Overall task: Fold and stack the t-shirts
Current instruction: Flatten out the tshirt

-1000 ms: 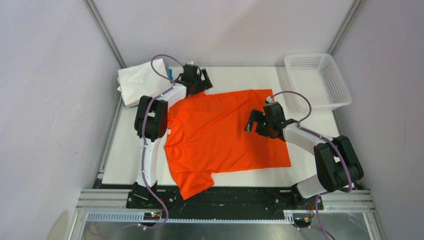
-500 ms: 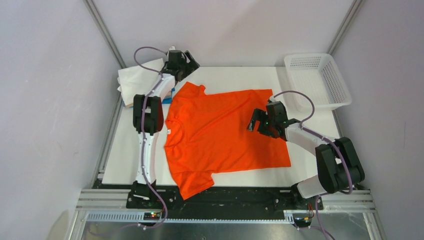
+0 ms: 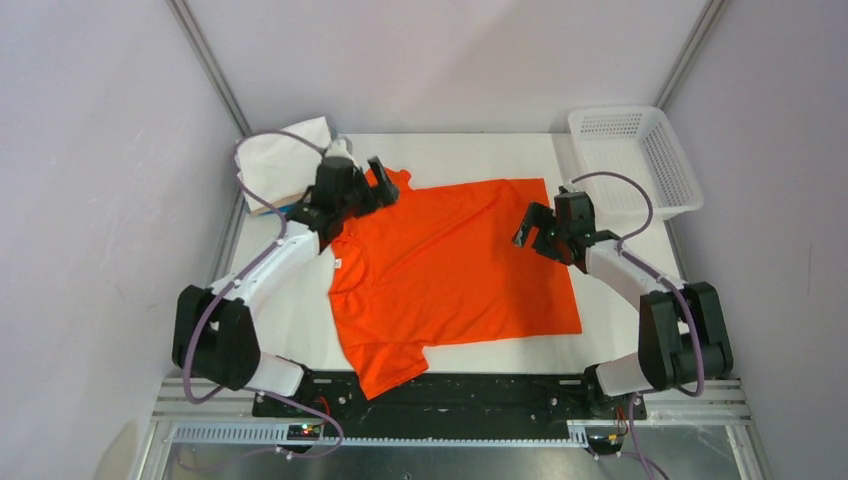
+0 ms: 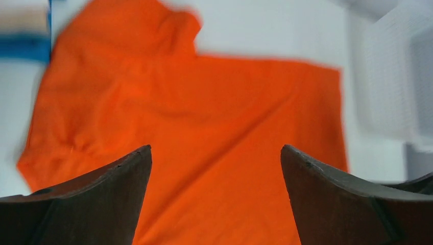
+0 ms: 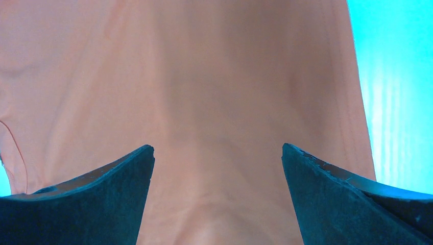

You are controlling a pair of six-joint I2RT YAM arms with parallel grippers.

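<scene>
"How do your claws stand?"

"My left gripper (image 3: 383, 184) is spread wide with nothing between its jaws; it hangs over the far sleeve of the orange t-shirt (image 3: 450, 260); whether it touches the cloth I cannot tell. My right gripper (image 3: 530, 226) is parted just as wide and holds nothing; it sits over the shirt's far right part, near the hem."

"And the shirt itself?"

"It lies spread out and unfolded on the white table (image 3: 480, 150); the collar is toward my left, the hem toward my right; one sleeve points to the far edge, the other reaches past the near edge. In my right wrist view the cloth looks pale and lightly wrinkled."

"What lies beyond it?"

"The pile of folded shirts (image 3: 280, 160) rests at the far left corner, a white one on top, a blue edge showing lower down; it is just beside the far sleeve. The white mesh basket (image 3: 640, 150) stands at the far right corner, apart from the shirt."
</scene>
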